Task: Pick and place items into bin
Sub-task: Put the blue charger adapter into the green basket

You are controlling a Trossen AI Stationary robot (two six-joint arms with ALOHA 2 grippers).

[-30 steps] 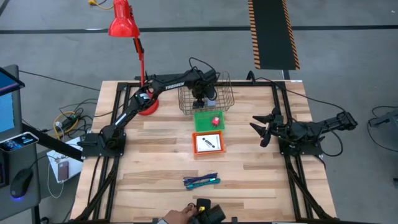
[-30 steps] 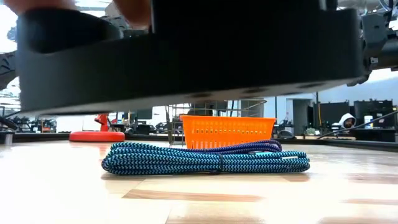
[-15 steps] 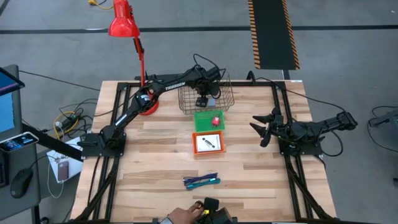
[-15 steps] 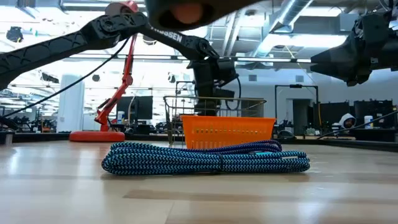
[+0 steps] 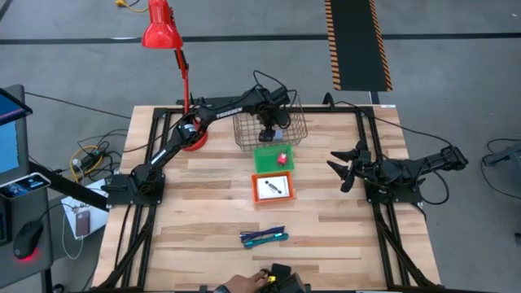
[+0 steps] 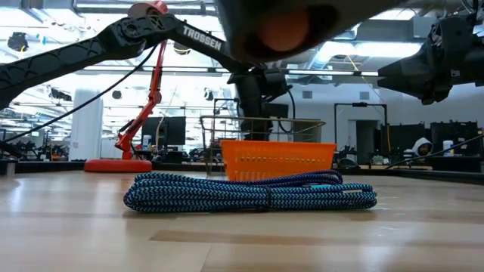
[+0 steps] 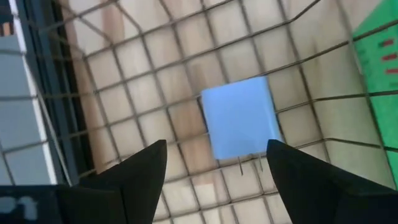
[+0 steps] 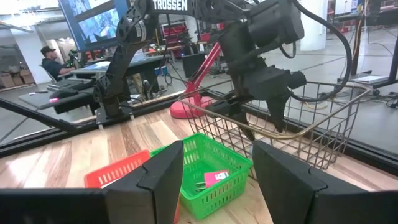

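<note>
The person's hand [image 5: 238, 284] is still at the near table edge; left gripper [image 5: 269, 130] hangs over the wire basket [image 5: 297, 129], jaws released.

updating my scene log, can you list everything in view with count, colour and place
wire basket: 1, metal wire, far middle of table
blue square piece: 1, light blue, flat on the basket floor
green tray: 1, green, just in front of the basket; holds a small red item
orange tray: 1, orange, in front of the green tray; holds a white card with a dark mark
braided cord: 2 bundles, one dark blue-purple and one teal, near edge of table
desk lamp: 1, red, base at far left of table
person's hand: 1, at the near table edge
left gripper: open, inside the basket above the blue piece
right gripper: open, waiting over the right side of the table
</note>
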